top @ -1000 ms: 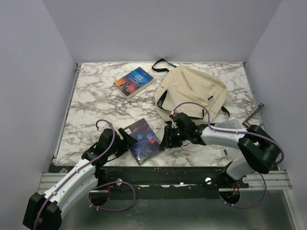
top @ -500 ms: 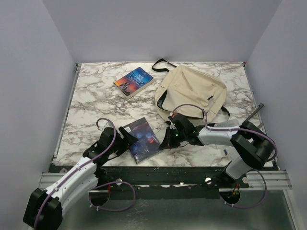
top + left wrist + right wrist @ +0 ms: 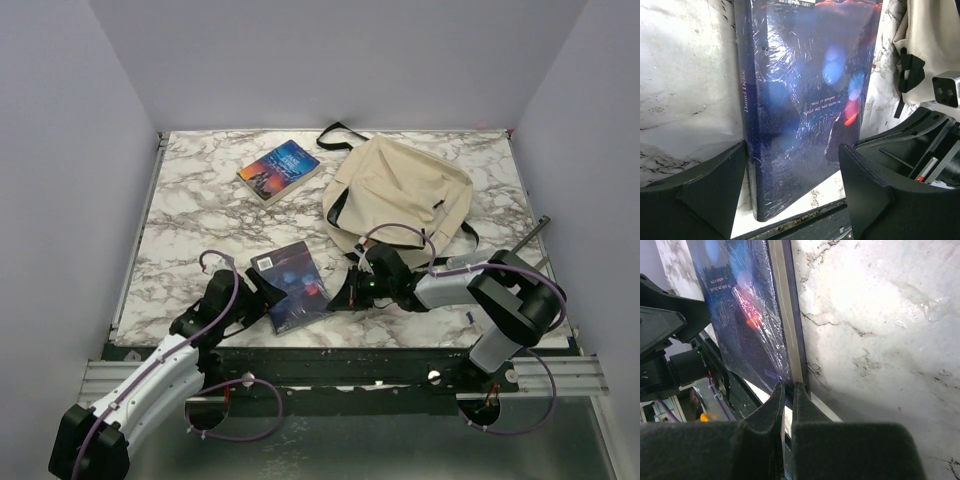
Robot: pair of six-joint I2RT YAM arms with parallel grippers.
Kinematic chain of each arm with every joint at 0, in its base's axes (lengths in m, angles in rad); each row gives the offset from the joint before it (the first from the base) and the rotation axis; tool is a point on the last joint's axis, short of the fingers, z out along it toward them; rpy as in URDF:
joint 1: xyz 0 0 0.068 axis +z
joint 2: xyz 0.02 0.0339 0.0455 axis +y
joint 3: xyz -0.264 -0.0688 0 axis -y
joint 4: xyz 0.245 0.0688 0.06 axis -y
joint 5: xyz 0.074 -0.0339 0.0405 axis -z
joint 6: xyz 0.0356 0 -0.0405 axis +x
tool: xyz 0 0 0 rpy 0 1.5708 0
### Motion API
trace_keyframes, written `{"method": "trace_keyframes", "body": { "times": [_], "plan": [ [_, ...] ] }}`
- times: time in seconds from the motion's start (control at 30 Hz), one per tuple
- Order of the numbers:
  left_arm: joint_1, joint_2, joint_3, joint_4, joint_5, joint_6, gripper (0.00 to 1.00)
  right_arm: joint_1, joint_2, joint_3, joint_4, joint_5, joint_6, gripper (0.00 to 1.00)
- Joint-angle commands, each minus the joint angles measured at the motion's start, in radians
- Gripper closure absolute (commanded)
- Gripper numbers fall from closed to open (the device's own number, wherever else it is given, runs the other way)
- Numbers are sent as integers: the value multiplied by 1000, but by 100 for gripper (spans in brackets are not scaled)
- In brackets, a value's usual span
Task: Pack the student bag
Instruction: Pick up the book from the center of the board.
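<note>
**A:** The right claw (image 3: 788, 386) has its tips pressed together, right at the near corner of the dark book (image 3: 292, 285), against the page edge. I can't tell whether they nip the cover.

**B:** And the left claw (image 3: 792, 150) stands wide apart, one finger on each side of that book's near end, the spine beside one of them.

**A:** Its wrist camera gives us glossy film wrap and lettering down the spine. From overhead the book is just a dark slab, angled, with its near corner at the front lip of the bench (image 3: 200, 220).

**B:** Moving outward, there's the student bag (image 3: 400, 195), flat on the far right of the bench, just beyond the right claw and apart from the book.

**A:** Its long axis runs roughly left to right, slightly skewed. The dark-lined mouth is on its left end, facing the middle of the bench.

**B:** Only the overhead shot takes in the whole bag. The left wrist catches a cream corner with a black strap (image 3: 910, 70), and the right wrist gives marble and book.

**A:** Overhead also picks out a colourful book (image 3: 279, 170), far centre, left of the bag.
</note>
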State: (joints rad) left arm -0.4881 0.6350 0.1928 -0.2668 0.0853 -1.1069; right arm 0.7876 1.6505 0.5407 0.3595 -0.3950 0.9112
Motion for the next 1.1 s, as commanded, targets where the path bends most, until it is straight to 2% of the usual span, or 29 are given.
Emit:
{"method": "trace_keyframes", "body": {
  "times": [0.0, 0.1, 0.27, 0.43, 0.63, 0.83, 1.0, 1.07],
  "plan": [
    [0, -77, -52, 189, 132, -17, 28, -13, 96, -70, -173, 170, -56, 99],
    [0, -140, -51, 294, 190, -12, 32, -14, 110, -53, -187, 175, -71, 99],
    [-1, -197, -7, 353, 240, 1, 38, -14, 124, -39, -171, 161, -81, 99],
    [-10, -71, 51, 406, 375, -30, 37, -13, 120, -16, -173, 154, -92, 99],
    [-40, 77, 91, 471, 452, -19, 36, -13, 112, -5, -176, 153, -101, 99],
    [-88, 155, 129, 483, 447, 19, 40, -14, 108, -10, -158, 138, -107, 100],
    [-90, 195, 119, 483, 404, 67, 52, -13, 92, -7, -144, 95, -117, 99],
    [-89, 216, 114, 480, 382, 79, 61, -14, 75, 2, -161, 86, -126, 89]
  ]
}}
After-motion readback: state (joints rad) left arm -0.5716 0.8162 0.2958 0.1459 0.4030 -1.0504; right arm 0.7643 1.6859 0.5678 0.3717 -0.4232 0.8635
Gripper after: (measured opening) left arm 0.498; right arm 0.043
